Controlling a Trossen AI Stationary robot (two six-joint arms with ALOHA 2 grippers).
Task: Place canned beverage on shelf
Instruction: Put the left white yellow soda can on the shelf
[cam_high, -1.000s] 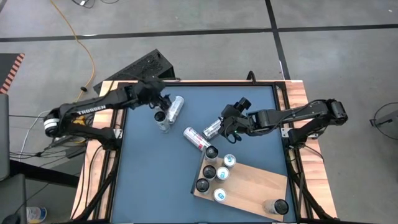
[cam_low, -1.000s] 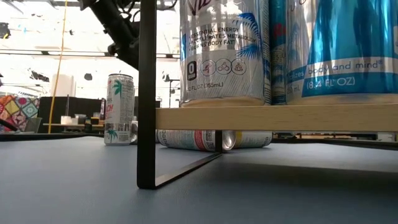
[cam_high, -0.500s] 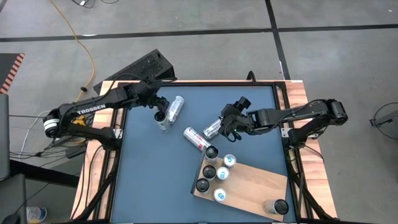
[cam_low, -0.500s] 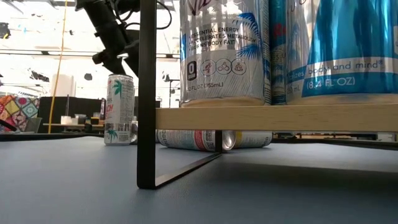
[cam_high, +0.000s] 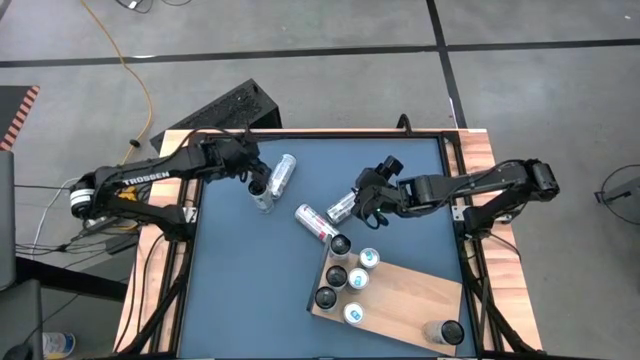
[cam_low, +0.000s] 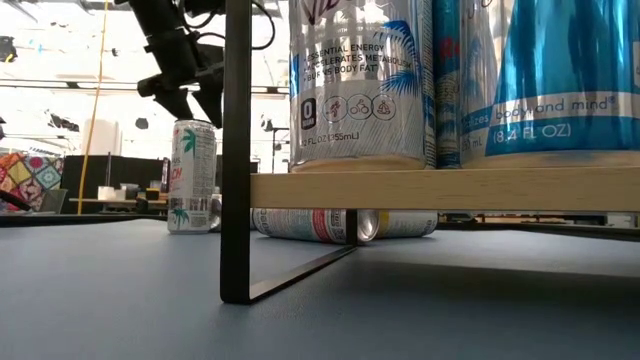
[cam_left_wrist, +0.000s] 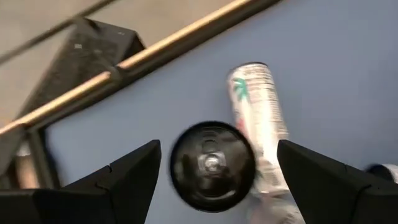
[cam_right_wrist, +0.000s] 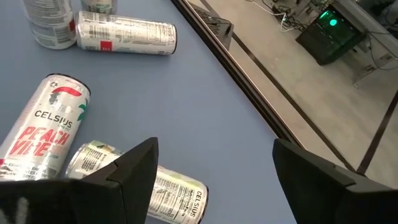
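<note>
We find the left gripper (cam_high: 252, 170) spread above the upright white slim can (cam_high: 259, 189) near the table's (cam_high: 240, 290) far-left corner, seemingly positioned to grasp it. The right gripper (cam_high: 362, 200), jaws also apart, hovers beside a lying silver can (cam_high: 341, 207), holding nothing

High view looks straight down; low view sits level beneath the shelf (cam_low: 440, 188); both show it.
</note>
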